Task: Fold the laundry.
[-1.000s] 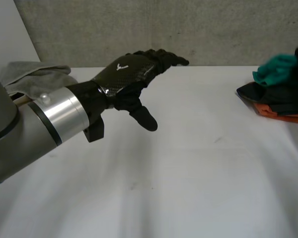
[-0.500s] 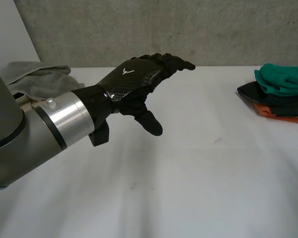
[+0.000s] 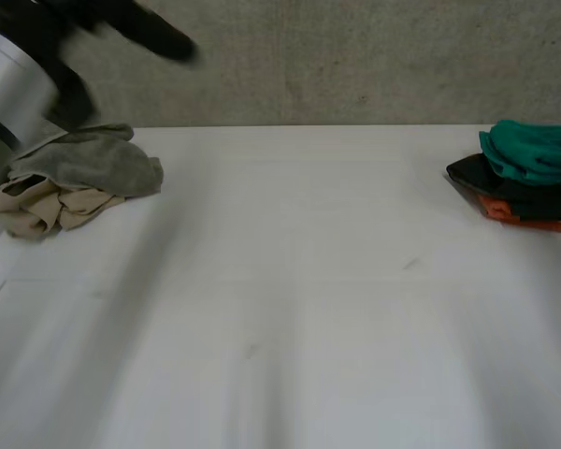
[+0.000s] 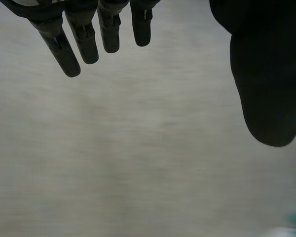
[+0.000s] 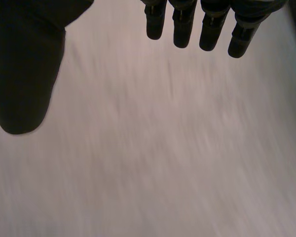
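Left hand [image 4: 266, 74]: open. Fingers [image 4: 64, 49] are straight, the thumb is well apart from them, and it holds nothing. From the head view it's raised at the far-left corner [image 3: 140, 28], above the left pile and in front of the concrete wall [image 3: 355, 56]. The silver cuff of the left arm [image 3: 9, 94] is just beside it.

Right hand [image 5: 24, 74]: same. Fingers [image 5: 182, 24] are straight, the thumb is out wide and it's empty, with a pale surface under the palm.

The laundry is in two piles on the white table [image 3: 290, 281], well apart, and neither hand touches either.

Left pile, far-left edge:
- The grey cloth [image 3: 93, 159] is crumpled and lies on top.
- The beige cloth [image 3: 47, 206] is under it, bunched into rolled folds and sticking out toward the table edge.
- The pile looks loose and unfolded.

Right pile, far-right edge:
- The teal cloth [image 3: 533, 154] is on top, rounded and lumpy.
- The black cloth [image 3: 505, 192] is under it, flatter, with a pointed corner poking toward the middle of the table.
- The orange cloth [image 3: 533, 217] is at the bottom, showing as a thin strip.
- The three are stacked and touching.
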Available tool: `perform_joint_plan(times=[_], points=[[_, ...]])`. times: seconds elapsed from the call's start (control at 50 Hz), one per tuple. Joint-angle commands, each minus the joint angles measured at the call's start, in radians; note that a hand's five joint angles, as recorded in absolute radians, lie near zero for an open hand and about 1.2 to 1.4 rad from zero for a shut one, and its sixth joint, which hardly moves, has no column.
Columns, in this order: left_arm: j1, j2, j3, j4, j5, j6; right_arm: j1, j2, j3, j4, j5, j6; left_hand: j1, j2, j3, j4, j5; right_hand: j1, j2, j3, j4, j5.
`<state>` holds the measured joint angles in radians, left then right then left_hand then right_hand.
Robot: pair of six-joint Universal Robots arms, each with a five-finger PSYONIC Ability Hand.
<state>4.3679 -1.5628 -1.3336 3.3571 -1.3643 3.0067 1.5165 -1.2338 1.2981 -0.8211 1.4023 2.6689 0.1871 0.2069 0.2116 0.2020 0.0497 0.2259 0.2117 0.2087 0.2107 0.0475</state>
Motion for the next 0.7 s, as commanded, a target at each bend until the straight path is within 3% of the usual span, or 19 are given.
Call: perform_joint_plan(times=[0.02, 0.14, 0.26, 0.38, 0.48, 0.52, 0.54, 0.6, 0.7], points=[[0.205, -0.172, 0.169, -0.097, -0.084, 0.175, 0.249, -0.081, 0.324, -0.186, -0.229, 0.212, -0.013, -0.032, -0.037, -0.027, -0.050, -0.051, -0.037, -0.034, -0.036, -0.048], [0.315, -0.483, 0.332, -0.173, -0.012, 0.310, 0.350, -0.027, 0.368, 0.106, -0.209, 0.178, -0.013, -0.032, -0.037, -0.027, -0.050, -0.051, -0.037, -0.034, -0.036, -0.048], [0.377, -0.830, 0.529, -0.093, 0.065, 0.428, 0.382, 0.082, 0.380, 0.339, -0.149, 0.071, -0.013, -0.032, -0.037, -0.027, -0.050, -0.051, -0.037, -0.034, -0.036, -0.048], [0.421, -1.095, 0.733, -0.009, 0.050, 0.524, 0.350, 0.112, 0.443, 0.332, -0.131, -0.014, -0.013, -0.032, -0.037, -0.027, -0.050, -0.051, -0.037, -0.034, -0.036, -0.048], [0.437, -1.223, 0.844, 0.004, 0.001, 0.583, 0.307, 0.094, 0.487, 0.294, -0.144, -0.009, 0.047, 0.027, 0.022, 0.032, 0.009, -0.051, -0.037, -0.034, -0.036, -0.048], [0.441, -1.252, 0.870, 0.011, -0.013, 0.584, 0.295, 0.089, 0.492, 0.286, -0.149, -0.004, 0.234, 0.214, 0.209, 0.219, 0.196, -0.051, -0.037, -0.034, -0.036, -0.048], [0.444, -1.264, 0.890, 0.021, -0.021, 0.583, 0.289, 0.086, 0.492, 0.284, -0.151, -0.003, 0.607, 0.587, 0.582, 0.592, 0.570, -0.051, -0.037, -0.034, -0.036, -0.048], [0.443, -1.261, 0.896, 0.037, -0.035, 0.572, 0.275, 0.083, 0.492, 0.283, -0.151, 0.008, 1.207, 1.188, 1.183, 1.193, 1.170, -0.051, -0.037, -0.034, -0.036, -0.048], [0.414, -1.099, 0.795, 0.093, -0.058, 0.508, 0.271, 0.073, 0.494, 0.280, -0.147, 0.019, 1.209, 1.189, 1.185, 1.194, 1.172, -0.051, -0.037, -0.034, -0.036, -0.048]])
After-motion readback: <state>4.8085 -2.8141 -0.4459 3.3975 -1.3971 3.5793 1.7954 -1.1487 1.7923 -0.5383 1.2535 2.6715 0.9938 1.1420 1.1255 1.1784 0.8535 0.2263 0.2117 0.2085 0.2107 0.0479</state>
